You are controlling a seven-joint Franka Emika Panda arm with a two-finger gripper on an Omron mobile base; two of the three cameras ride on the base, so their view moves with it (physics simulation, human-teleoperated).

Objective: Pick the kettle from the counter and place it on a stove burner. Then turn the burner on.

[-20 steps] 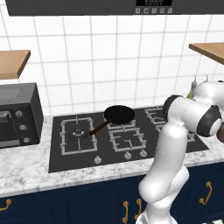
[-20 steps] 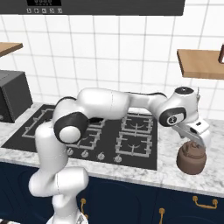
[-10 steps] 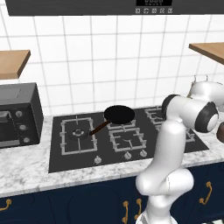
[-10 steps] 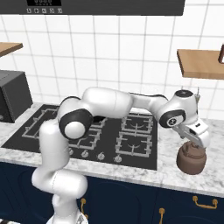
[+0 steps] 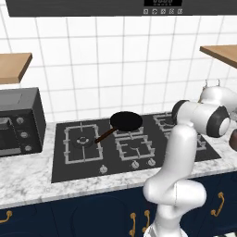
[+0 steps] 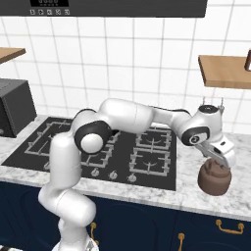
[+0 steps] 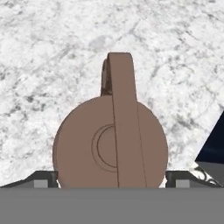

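The kettle (image 6: 214, 177) stands upright on the marbled bench (image 6: 196, 193), just beside the hob (image 6: 162, 184) at its three o'clock side in the right base view, well apart from the frying pan (image 5: 125, 121) that rests across the back grates. The gripper (image 7: 113, 178) hangs directly over it with its jaws spread wide; in the hand view the two dark tips sit at four and eight o'clock of the round body, flanking it without pinching anything. The thin arched handle (image 7: 122, 122) runs from twelve to six o'clock across the lid, square across the line between the tips (so closing at handle height would likely catch the handle by its sides). It looks like rigid metal: stiff, probably smooth and a little slippery on its curved sides, and moderately heavy for its size, though whether it holds water cannot be told. The handle's crown seems the surer hold, and the nearest stove burner (image 6: 146, 162) lies at nine o'clock from the kettle
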